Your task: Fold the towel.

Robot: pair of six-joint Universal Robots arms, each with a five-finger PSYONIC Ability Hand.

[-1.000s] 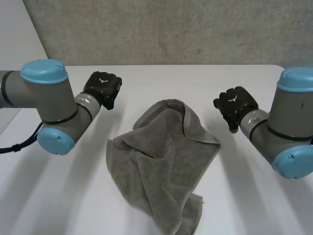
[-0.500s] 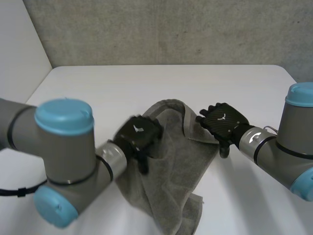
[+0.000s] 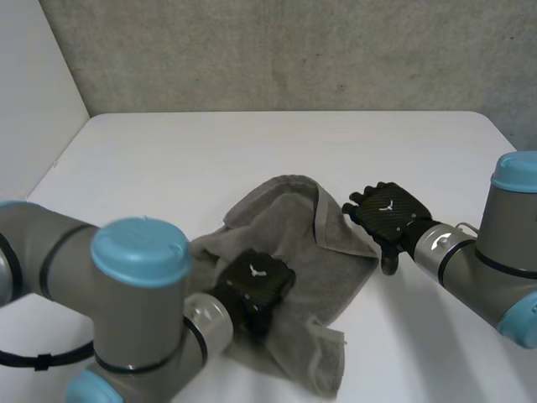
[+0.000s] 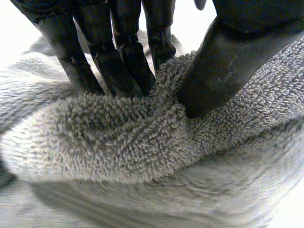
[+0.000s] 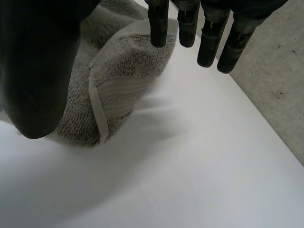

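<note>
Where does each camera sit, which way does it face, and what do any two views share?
Head view: between and behind the arms, looking down at the white table; both arms show, left hand on the grey terry towel, right hand at its edge.
Left wrist view: on the left wrist, looking along the palm; fingers and thumb pinch a towel ridge.
Right wrist view: on the right wrist, looking along the palm; straight fingers at the towel's hemmed corner.
Shared: all three show the towel.

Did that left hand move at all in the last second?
Yes. The left hand went from bare table onto the towel, nearer the table's front edge.
</note>
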